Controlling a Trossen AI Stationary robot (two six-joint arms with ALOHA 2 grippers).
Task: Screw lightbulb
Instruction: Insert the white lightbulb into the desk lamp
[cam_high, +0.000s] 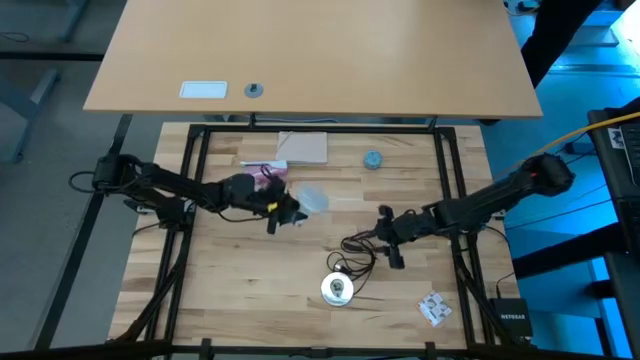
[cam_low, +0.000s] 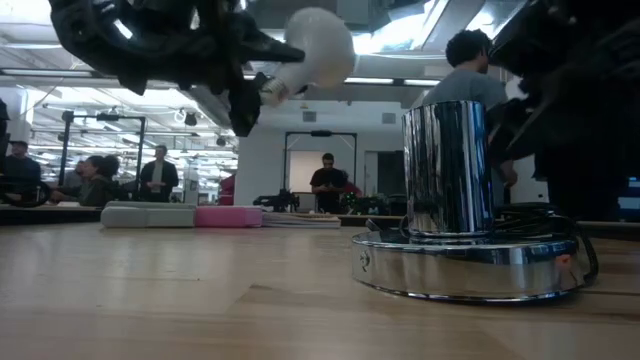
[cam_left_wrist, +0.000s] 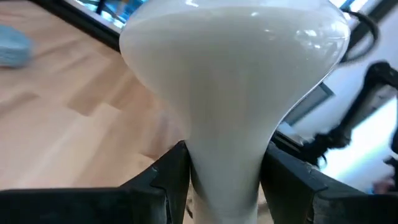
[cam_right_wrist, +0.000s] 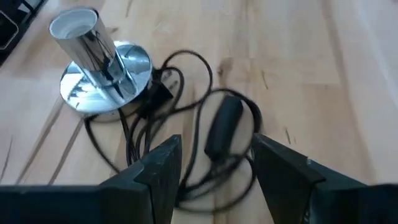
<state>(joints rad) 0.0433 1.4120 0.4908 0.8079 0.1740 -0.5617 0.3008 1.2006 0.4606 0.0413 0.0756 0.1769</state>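
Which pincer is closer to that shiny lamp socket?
The right pincer, just above and right of the socket. The left pincer, holding the lightbulb, is farther up-left.

Two dark, jointed robot arms

The left arm (cam_high: 170, 188) and right arm (cam_high: 495, 200) are matte black, built of slim tube-like links with bulkier rounded joints. Thin black cables loop off the left arm's base at the frame's left. Each gripper's fingers (cam_right_wrist: 155, 174) are flat, angular black wedges with bevelled edges.
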